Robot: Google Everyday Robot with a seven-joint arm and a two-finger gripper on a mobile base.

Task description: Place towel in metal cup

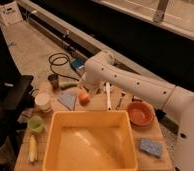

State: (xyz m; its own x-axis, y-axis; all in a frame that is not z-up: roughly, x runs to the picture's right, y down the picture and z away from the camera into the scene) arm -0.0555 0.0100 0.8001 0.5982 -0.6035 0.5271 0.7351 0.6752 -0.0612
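Observation:
The towel [67, 99], a flat grey-blue cloth, lies on the wooden table left of the middle. The metal cup [53, 80], small and dark, stands upright at the table's far left corner, apart from the towel. My gripper [86, 89] hangs at the end of the white arm [125, 82], just above an orange fruit [83, 98] and right of the towel. It is partly hidden by the arm's wrist.
A white cup [42, 101] and a light green cup [36, 123] stand at the left edge. A large yellow bin [90, 145] fills the front. An orange bowl [140, 113], a blue sponge [150, 147], a green vegetable [68, 85] and white utensils [108, 96] lie around.

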